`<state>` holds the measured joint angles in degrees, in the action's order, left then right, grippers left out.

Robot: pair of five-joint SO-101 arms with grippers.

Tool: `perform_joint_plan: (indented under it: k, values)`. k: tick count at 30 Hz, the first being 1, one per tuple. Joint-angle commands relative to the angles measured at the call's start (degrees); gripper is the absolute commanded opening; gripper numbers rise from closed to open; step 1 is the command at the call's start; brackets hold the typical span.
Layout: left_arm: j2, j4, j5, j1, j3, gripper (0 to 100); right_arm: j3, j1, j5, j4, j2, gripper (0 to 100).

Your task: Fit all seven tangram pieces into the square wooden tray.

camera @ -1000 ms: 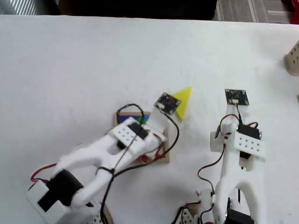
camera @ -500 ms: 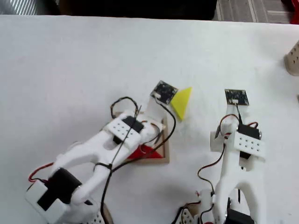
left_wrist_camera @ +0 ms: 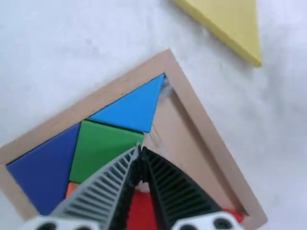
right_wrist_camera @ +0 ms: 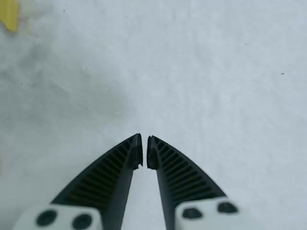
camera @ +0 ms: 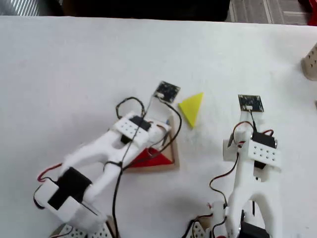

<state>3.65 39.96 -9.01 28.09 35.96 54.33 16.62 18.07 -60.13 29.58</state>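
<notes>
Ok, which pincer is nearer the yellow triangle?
Left. The left pincer hangs over the wooden tray, which lies beside the yellow triangle; the right pincer is over bare table, farther off on the triangle's other side.

A white table [camera: 74,64] is seen from above, and its pale, faintly grained covering is spread across nearly the whole high view. Its far edge is drawn straight across the top. Beyond that edge a dark strip [camera: 148,7] is seen, too shadowed to be made out. At the far left a silvery ribbed surface [camera: 20,7] is caught by the light. At the far right a grey floor [camera: 267,10] crossed by pale lines is shown. A beige perforated object [camera: 310,62] is set at the table's right edge, cut off by the frame. The covering is lit evenly, and only soft shadows are cast on it.
</notes>
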Motion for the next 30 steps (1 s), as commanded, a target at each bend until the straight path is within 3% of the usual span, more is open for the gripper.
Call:
perform_joint_plan:
  k: [1, 11, 21, 30]
  values:
    - [-0.6, 0.6, -0.7, -5.1, -3.1, 2, -0.5, 0.3, 0.9, 0.7, 0.0, 2.4]
    - [-9.0, 2.5, -0.3, 3.4, 1.1, 2, -0.5, 0.3, 1.0, 0.7, 0.0, 2.4]
    - [-2.8, -12.2, -2.1, 3.4, -0.4, 2, -0.4, 0.3, 1.0, 0.7, 0.0, 2.4]
    - [8.5, -6.0, -4.3, -0.2, -10.6, 2, -0.4, 0.3, 1.0, 0.7, 0.0, 2.4]
